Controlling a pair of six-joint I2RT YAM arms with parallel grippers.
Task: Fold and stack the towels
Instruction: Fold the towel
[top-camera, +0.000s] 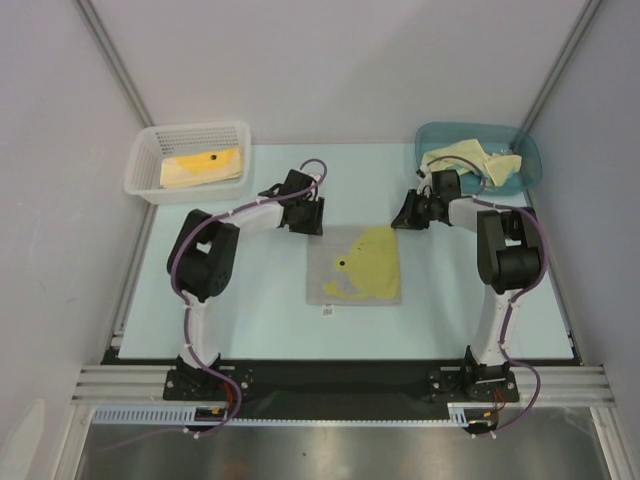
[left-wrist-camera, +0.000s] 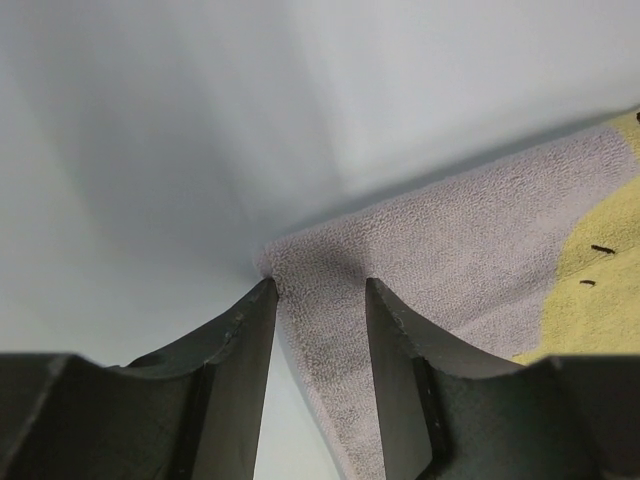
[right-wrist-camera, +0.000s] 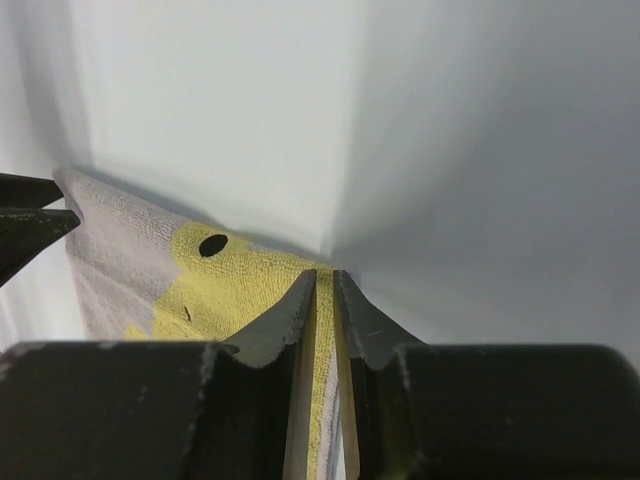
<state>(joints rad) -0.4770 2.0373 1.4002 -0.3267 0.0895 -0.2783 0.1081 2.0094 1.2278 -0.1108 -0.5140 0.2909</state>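
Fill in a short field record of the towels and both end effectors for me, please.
Centre towel: grey and yellow, spread out
Left end effector: open, straddling its far left corner
Right end effector: shut on its far right corner
White mesh basket: one folded yellow towel
Teal bin: crumpled pale yellow towels

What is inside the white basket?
A folded yellow towel lies in the white basket. Whether more towels sit beneath it cannot be seen, because the top one hides them.
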